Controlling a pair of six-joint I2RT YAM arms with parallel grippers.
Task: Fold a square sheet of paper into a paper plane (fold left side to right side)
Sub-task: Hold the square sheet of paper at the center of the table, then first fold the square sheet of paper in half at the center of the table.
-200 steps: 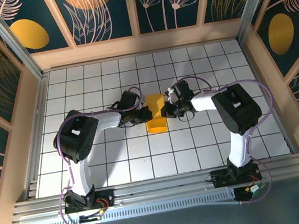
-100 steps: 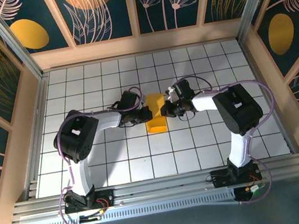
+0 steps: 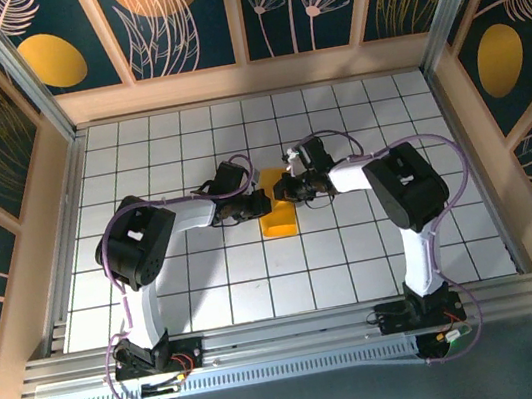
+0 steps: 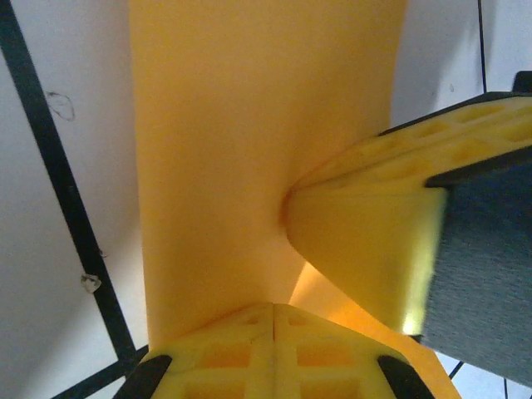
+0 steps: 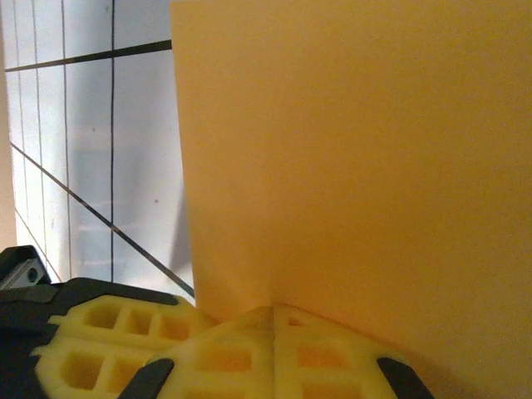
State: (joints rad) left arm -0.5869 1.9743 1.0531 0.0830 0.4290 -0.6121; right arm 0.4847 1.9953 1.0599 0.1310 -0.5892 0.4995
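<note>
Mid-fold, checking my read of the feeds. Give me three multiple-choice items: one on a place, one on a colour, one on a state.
1. Where on the table does the sheet of paper lie?
A. At the far left corner
B. Near the middle, between the two arms' tips
C. On the rail by the arm bases

2. What colour is the paper?
A. White
B. Blue
C. Yellow-orange

3. How do the left end effector and right end effector stand?
A. Both shut
B. Both wide open
C. Left open, right shut

1 B: the top view shows it on the centre tiles, both tips on it.
2 C: yellow-orange in every view.
3 A: each wrist view shows its fingers closed together.
</note>
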